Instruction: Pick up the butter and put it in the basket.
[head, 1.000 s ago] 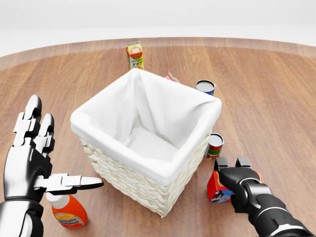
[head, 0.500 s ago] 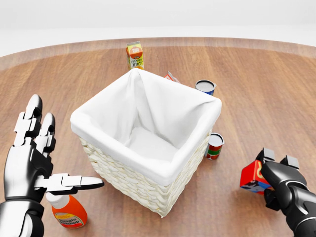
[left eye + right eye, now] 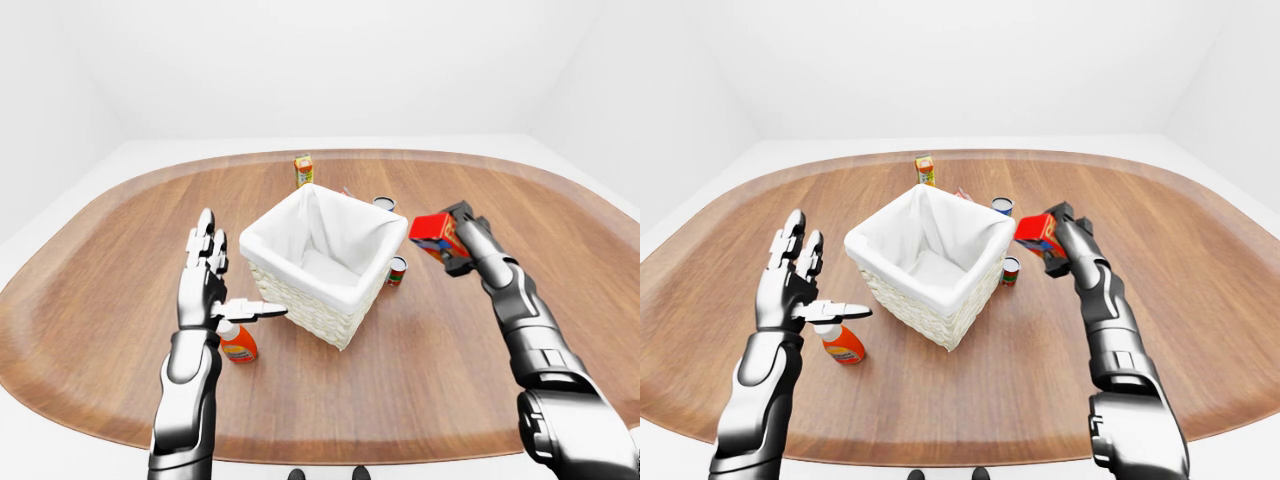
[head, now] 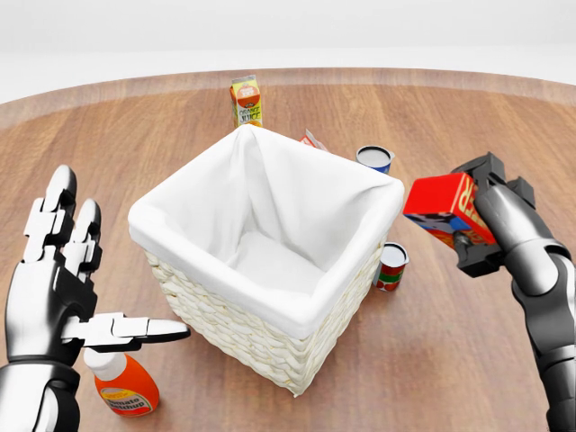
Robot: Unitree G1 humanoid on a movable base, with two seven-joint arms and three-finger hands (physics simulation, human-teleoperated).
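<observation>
wooden table [image 4: 504, 126]: right robot hand [image 4: 486, 225] pinching red butter [image 4: 441, 209]; carton [image 4: 246, 101] reads "orange juice".

Bright, even, diffuse light fills the simulated room, seemingly from overhead. Shadows are soft and faint: the basket [image 4: 270, 261] casts a pale one toward 6 o'clock. No glare or blur; all stays sharp. The eye views bend the table [image 3: 100, 260] rim, wide-angle.

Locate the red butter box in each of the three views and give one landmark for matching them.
Left-eye view: butter box, right of centre, gripped in the right hand.
Head view: right side, mid-height.
Right-eye view: just right of centre.
Shared landmark: the white-lined wicker basket, left of the box in every view.
</observation>
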